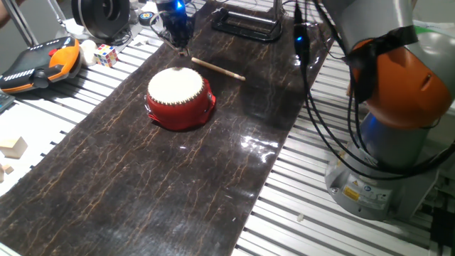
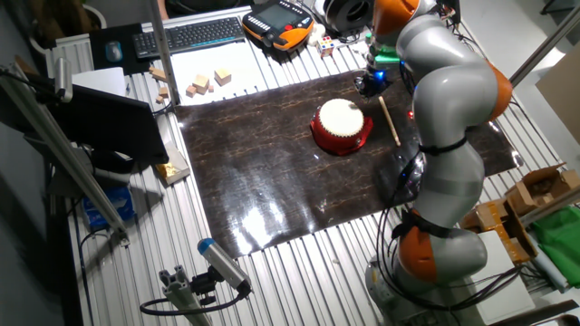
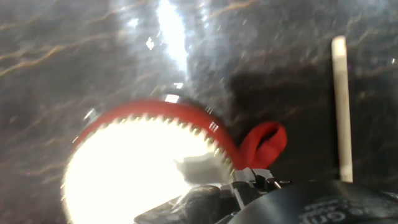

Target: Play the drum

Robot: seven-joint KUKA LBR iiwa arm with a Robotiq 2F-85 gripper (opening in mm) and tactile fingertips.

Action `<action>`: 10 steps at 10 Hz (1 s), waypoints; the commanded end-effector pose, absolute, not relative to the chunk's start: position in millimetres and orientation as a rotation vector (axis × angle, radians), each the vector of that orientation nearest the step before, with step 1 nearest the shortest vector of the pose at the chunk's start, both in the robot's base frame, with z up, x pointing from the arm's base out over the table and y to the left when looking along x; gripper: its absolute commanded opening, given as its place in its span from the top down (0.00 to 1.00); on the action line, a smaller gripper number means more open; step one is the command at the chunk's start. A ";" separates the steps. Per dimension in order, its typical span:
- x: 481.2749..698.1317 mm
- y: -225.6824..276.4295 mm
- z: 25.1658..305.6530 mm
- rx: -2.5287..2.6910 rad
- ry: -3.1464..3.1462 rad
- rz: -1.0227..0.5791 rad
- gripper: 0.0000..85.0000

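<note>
Wooden blocks (image 1: 13,148) lie at the far left edge of one fixed view, on the slatted metal table (image 1: 298,213). Next to them comes the dark mat (image 1: 128,192) with thin brown veins, and on its middle part stands the drum (image 1: 180,97). It is small, round and squat, with a glossy red body and a flat cream-white skin on top; small dark studs go around the edge of the skin, and a red loop sticks out at its side. In the hand view the skin is very bright and the red rim curves around it. Above the drum's far edge hangs the gripper (image 1: 182,44), close to it; I cannot tell if it touches, and I cannot tell if its fingers are apart or closed. Just to the right of the drum, a thin pale stick (image 1: 217,69) lies flat on the mat, apart from the drum. At the far right stands the arm's grey and orange base (image 1: 391,121).
</note>
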State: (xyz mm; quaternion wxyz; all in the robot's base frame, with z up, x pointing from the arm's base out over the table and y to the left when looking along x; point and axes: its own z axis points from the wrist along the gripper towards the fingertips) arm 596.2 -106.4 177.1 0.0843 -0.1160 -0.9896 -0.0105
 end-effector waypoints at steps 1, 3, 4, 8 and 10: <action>590.3 -91.5 239.6 -0.340 -2.966 -0.025 0.99; 579.5 -83.2 246.1 -0.265 -2.995 0.000 0.99; 573.1 -79.0 246.2 -0.259 -2.993 -0.014 0.99; 562.3 -64.0 240.2 -0.266 -3.020 0.008 0.99; 563.2 -65.4 240.4 -0.257 -3.029 -0.003 0.99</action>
